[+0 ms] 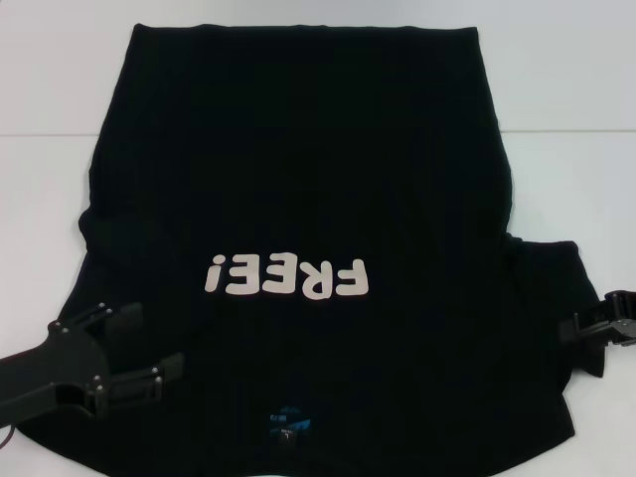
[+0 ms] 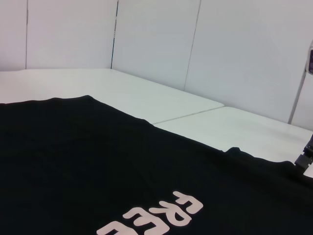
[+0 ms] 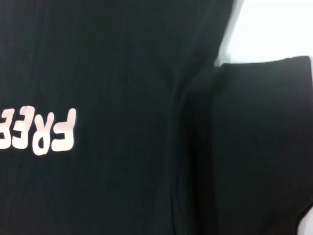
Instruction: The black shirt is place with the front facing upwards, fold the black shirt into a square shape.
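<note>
Black shirt (image 1: pixel 298 169) spread flat, front up, on white table (image 1: pixel 576 89), collar nearest the robot, "FREE!" lettering (image 1: pixel 288 278) mid-chest. Left gripper (image 1: pixel 147 363) over the left sleeve area, fingers spread apart, holding nothing. Right gripper (image 1: pixel 601 326) at the right sleeve edge; open or closed impossible to tell. Likely risk: pinching only one layer, or uneven lifts, dragging cloth into a skewed, wrinkled fold.

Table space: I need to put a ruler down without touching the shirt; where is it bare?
Bare table lies beyond the shirt's hem and beside its far edges, left and right. The near side is crowded: left pincer over the left sleeve, right pincer at the right sleeve.
</note>
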